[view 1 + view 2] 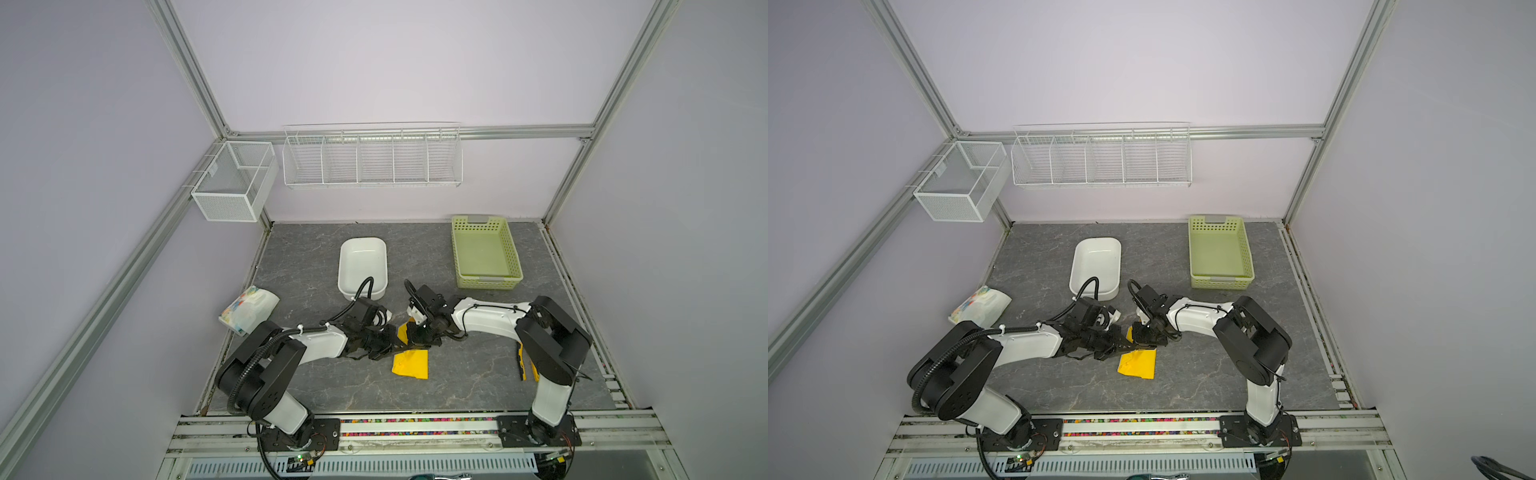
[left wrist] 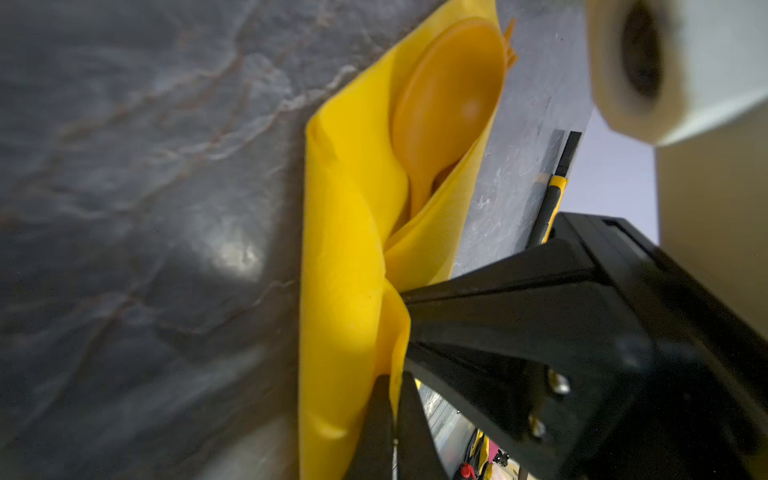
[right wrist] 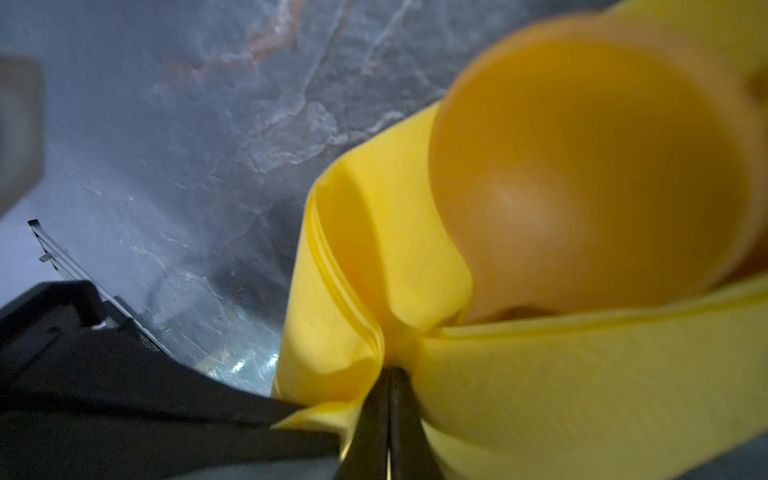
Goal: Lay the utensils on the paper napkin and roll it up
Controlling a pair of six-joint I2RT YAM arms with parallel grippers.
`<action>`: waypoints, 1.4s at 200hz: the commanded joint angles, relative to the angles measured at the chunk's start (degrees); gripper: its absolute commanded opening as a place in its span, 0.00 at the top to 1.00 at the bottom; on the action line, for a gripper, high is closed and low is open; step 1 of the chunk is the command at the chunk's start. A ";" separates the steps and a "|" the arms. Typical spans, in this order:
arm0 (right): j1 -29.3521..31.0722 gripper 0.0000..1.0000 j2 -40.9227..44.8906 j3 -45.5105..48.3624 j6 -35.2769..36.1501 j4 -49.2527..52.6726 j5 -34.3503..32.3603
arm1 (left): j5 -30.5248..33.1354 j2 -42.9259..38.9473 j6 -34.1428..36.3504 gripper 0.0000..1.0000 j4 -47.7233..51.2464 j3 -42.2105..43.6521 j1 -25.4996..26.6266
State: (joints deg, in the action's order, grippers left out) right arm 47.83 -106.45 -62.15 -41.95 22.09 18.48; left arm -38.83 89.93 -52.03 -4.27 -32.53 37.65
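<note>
Paper napkin (image 1: 411,365): lay front-centre on the table, folded over an orange spoon (image 2: 446,104), apparently to start the roll.
Left gripper (image 2: 394,395) and right gripper (image 3: 388,386): each was pinched tight on the napkin's edge, side by side.
Beyond them, the white tub (image 1: 363,266) and green basket (image 1: 484,253) stood empty.

Left gripper (image 1: 396,341) and right gripper (image 1: 412,337) sat tip to tip over the middle of the rumpled yellow paper napkin (image 1: 411,364); white tub (image 1: 362,266) stood behind.
</note>
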 commanded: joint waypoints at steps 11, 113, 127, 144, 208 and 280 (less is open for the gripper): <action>0.83 0.93 -3.18 1.25 0.47 4.28 -1.78 | 0.42 2.30 -1.04 1.00 -1.19 0.11 0.49; 0.83 0.92 7.12 1.68 -0.55 4.34 -2.82 | 4.27 4.52 1.42 1.00 3.47 -0.43 0.50; 0.88 0.92 9.36 3.37 -0.86 4.93 -2.76 | 4.74 4.46 0.81 1.00 2.99 -0.34 0.50; 0.93 0.92 12.24 5.83 -1.34 5.88 -3.23 | 5.08 4.30 -0.33 1.00 1.53 0.11 0.50; 0.95 0.92 21.35 16.92 -4.47 5.58 -3.05 | 7.45 2.97 -6.47 1.00 -5.05 4.04 2.14; 1.73 0.93 24.16 21.24 -5.79 1.82 -1.52 | 9.60 0.96 -8.88 1.00 -6.71 6.52 2.69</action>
State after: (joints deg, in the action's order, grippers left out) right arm 48.62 -83.31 -41.78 -46.09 26.52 15.33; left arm -33.04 90.54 -59.20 -13.56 -27.68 40.05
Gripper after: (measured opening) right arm 0.074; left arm 0.047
